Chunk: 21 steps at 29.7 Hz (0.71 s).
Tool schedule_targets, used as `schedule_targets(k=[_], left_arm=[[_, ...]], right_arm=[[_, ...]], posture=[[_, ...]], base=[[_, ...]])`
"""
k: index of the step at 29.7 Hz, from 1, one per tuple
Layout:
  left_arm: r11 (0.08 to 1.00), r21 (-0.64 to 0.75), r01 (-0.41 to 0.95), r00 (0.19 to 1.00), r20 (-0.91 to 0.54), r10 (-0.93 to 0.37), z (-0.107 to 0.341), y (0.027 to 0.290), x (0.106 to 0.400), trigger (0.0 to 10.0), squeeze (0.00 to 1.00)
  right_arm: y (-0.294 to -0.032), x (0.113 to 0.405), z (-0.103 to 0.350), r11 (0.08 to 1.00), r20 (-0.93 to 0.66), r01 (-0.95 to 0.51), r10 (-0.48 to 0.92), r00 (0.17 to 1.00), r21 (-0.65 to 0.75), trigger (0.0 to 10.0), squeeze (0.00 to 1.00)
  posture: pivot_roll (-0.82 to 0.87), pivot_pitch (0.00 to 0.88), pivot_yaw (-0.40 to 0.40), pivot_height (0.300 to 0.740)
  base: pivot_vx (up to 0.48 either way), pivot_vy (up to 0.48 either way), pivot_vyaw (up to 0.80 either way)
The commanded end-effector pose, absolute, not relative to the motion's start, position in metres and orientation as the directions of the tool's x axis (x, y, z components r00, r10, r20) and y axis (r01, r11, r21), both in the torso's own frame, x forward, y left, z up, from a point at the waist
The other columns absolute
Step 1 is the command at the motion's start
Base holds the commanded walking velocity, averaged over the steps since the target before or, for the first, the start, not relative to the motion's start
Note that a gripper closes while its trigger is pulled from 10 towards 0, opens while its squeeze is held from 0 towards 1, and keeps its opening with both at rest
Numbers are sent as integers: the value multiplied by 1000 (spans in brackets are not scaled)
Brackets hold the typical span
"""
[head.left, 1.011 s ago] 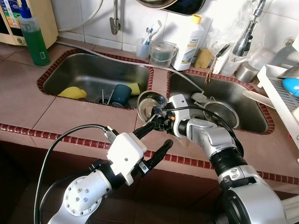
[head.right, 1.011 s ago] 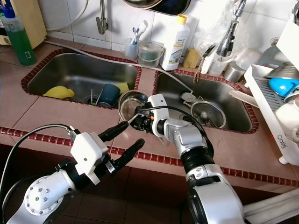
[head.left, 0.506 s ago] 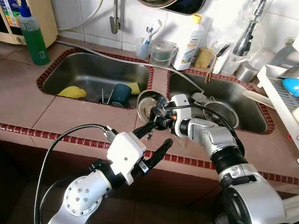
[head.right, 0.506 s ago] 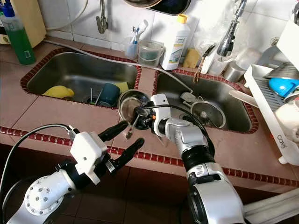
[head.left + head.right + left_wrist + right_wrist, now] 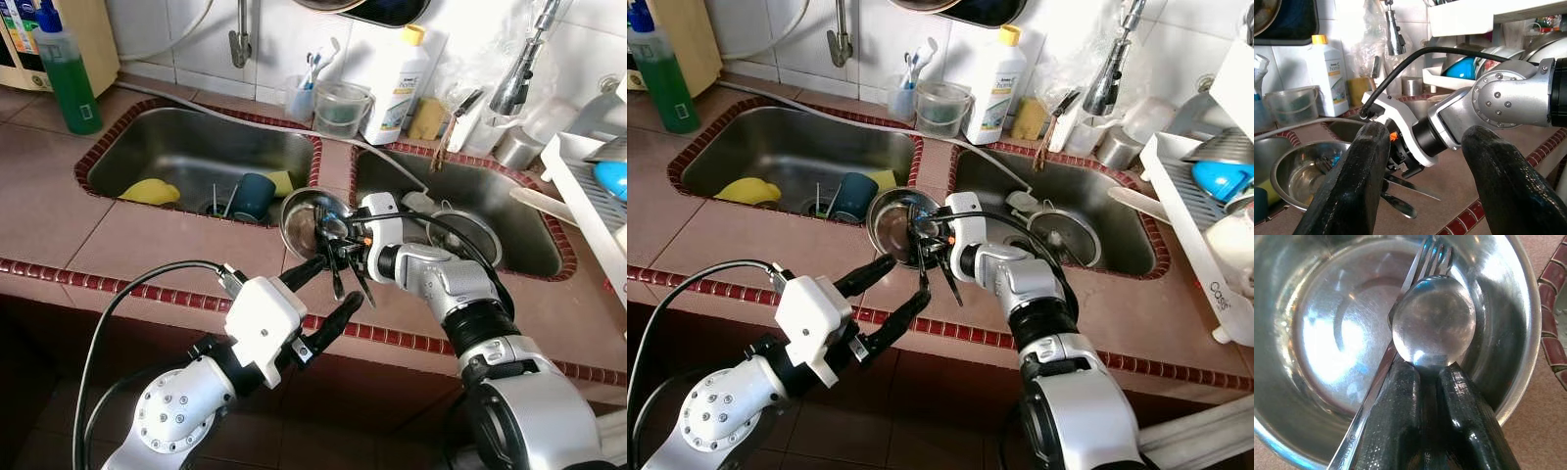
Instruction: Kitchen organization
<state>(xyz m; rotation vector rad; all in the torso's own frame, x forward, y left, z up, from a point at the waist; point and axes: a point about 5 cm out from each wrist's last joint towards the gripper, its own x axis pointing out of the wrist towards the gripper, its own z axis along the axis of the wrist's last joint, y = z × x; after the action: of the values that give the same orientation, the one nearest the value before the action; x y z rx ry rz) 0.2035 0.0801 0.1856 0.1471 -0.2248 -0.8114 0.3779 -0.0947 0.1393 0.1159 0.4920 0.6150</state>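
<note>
The right tool [image 5: 1427,377] is over the steel bowl [image 5: 302,217], its two black fingers pinched together on a spoon [image 5: 1432,323], and a fork [image 5: 1420,264] lies right alongside it, tines over the bowl's inside. From the head view the cutlery handles [image 5: 336,269] hang down and out from the grip, over the brown tiled worktop [image 5: 147,240], while the bowl itself sits on the strip of worktop between the two sinks. Down in front, the left tool [image 5: 323,294] hovers near the worktop's red-tiled edge, fingers spread apart with nothing between them, pointing toward the bowl and the right wrist; its own camera looks past both fingers [image 5: 1352,181] at the bowl and the handles sticking out. In the left sink [image 5: 196,147] lie a yellow item [image 5: 149,192] and a dark blue cup [image 5: 253,196]. In the right sink [image 5: 470,191] rests a round metal strainer [image 5: 468,233]. Along the back wall stand a green bottle [image 5: 69,73], a white bottle with a yellow cap [image 5: 397,73], a clear tub [image 5: 342,108] and a cup of toothbrushes [image 5: 301,96]. A white dish rack [image 5: 1205,196] sits off to the right with a blue dish [image 5: 1223,180] in it.
</note>
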Motion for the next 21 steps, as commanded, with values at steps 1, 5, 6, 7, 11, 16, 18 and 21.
schedule_targets(k=[1,5,6,7,11,16,18,21], left_arm=[[670,211,711,653,153,-741,188,77,200,10000,0],[670,209,712,653,152,-742,188,76,200,10000,0],[669,208,714,652,151,-743,188,76,200,10000,0],[669,207,714,652,151,-743,188,76,200,10000,0],[668,206,716,651,151,-744,188,77,201,10000,0],[668,205,715,651,153,-744,188,77,202,10000,0],[668,210,714,651,155,-743,189,77,203,10000,0],[673,204,711,654,159,-740,189,78,205,10000,0]], right_arm=[[-102,381,143,828,-404,-506,560,723,243,0,0],[-103,382,146,827,-391,-503,562,729,251,0,0],[-104,383,148,830,-382,-501,558,737,247,0,0],[-105,384,148,830,-377,-499,557,740,247,0,0],[-108,386,156,824,-308,-509,565,765,247,0,0],[-114,386,160,821,-279,-511,568,774,254,0,0],[-115,386,163,817,-260,-522,575,776,245,0,0],[-119,386,169,817,-235,-533,575,784,219,0,0]], posture=[[-87,95,-165,732],[-90,96,-162,732],[-90,96,-162,732],[-90,96,-162,732],[-95,96,-159,732],[-97,94,-158,732],[-99,90,-156,732],[-100,88,-155,732]], base=[[0,0,0],[0,0,0],[0,0,0],[0,0,0],[0,0,0],[0,0,0],[0,0,0],[0,0,0]])
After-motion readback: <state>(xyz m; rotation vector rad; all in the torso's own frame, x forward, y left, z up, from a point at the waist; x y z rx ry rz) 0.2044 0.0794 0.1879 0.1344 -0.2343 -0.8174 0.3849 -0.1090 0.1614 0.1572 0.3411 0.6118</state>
